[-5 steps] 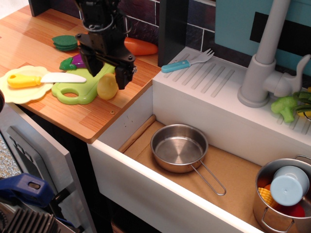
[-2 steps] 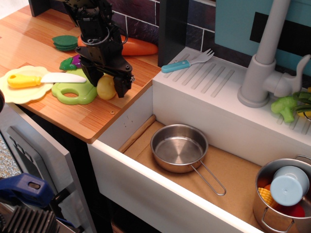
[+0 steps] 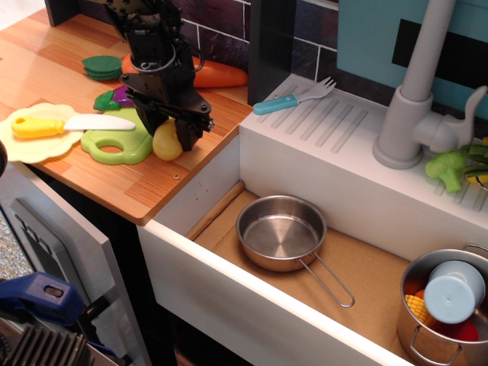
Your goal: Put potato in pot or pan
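The pale yellow potato (image 3: 165, 144) rests on the wooden counter (image 3: 114, 179) beside a green cutting board, near the counter's right edge. My black gripper (image 3: 169, 131) is down over it, with its fingers closed against the potato's two sides. The potato's upper part is hidden by the fingers. The shallow steel pan (image 3: 280, 232) sits empty in the sink, to the right of and below the gripper, with its wire handle (image 3: 329, 278) pointing to the front right.
A yellow-handled knife (image 3: 46, 125) lies on a pale plate. A green cutting board (image 3: 114, 145), a carrot (image 3: 221, 75) and a blue fork (image 3: 293, 97) are nearby. The grey faucet (image 3: 415, 91) stands at the right. A taller steel pot (image 3: 446, 305) holds a blue cup and toys.
The gripper has come down around the potato and its fingers have closed from wide open onto the potato's sides. The potato has shifted slightly. The pan has not moved.
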Robot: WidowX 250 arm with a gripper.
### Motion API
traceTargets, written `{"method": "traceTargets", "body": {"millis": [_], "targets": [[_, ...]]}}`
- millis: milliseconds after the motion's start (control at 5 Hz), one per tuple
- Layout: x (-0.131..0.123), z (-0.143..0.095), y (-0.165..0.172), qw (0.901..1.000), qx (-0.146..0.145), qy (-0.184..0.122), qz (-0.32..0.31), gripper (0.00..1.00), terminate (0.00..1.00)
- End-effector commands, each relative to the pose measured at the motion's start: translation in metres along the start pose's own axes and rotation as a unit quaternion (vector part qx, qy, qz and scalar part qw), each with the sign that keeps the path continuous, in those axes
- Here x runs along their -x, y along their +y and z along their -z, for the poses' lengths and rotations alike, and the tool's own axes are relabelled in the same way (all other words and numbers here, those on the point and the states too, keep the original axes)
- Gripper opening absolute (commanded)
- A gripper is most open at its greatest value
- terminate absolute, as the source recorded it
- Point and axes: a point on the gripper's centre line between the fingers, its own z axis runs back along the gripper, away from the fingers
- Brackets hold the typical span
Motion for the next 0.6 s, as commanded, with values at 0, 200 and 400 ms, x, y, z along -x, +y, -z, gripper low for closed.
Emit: {"method": "traceTargets", "body": {"millis": [0, 200, 400], "targets": [[-0.022, -0.041, -0.025, 0.9997, -0.017, -0.017, 0.010, 0.00, 0.00], [-0.027, -0.046, -0.049, 0.9994, -0.015, -0.032, 0.005, 0.00, 0.00], [-0.029, -0.038, -0.068, 0.9991, 0.016, -0.037, -0.014, 0.00, 0.00]]}}
